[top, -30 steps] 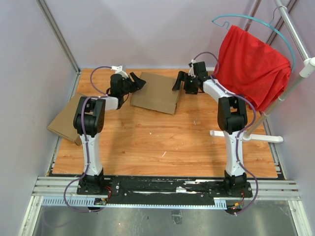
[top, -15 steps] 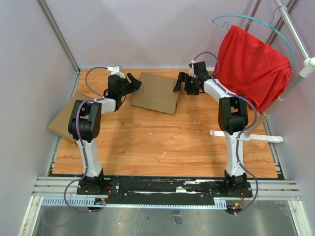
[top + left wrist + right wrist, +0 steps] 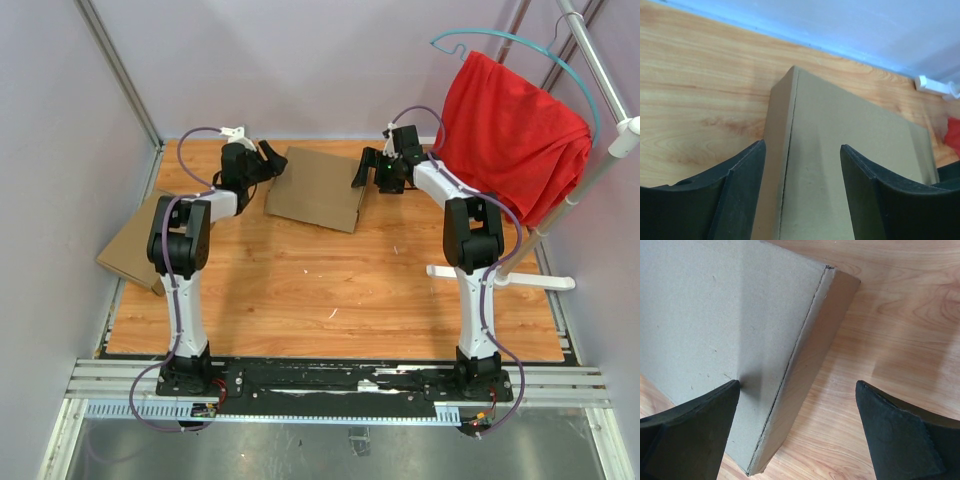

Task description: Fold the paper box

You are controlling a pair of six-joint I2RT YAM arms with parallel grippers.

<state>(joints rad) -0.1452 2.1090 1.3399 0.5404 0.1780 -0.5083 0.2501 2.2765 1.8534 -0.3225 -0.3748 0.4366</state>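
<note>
Brown cardboard sits at the far middle of the table: the box lies flat there, folded shut. We see the left gripper at its far left corner, jaws partly apart. In the left wrist view the box's corner ridge runs up between the two black fingers. Whether they touch the cardboard we cannot tell. The right gripper hangs at the box's far right edge, jaws spread wide. That edge and a strip of bare wood show between its fingers. A paler box lies at the table's left edge, well apart from the first. A red cloth hangs on a rack to the right.
</note>
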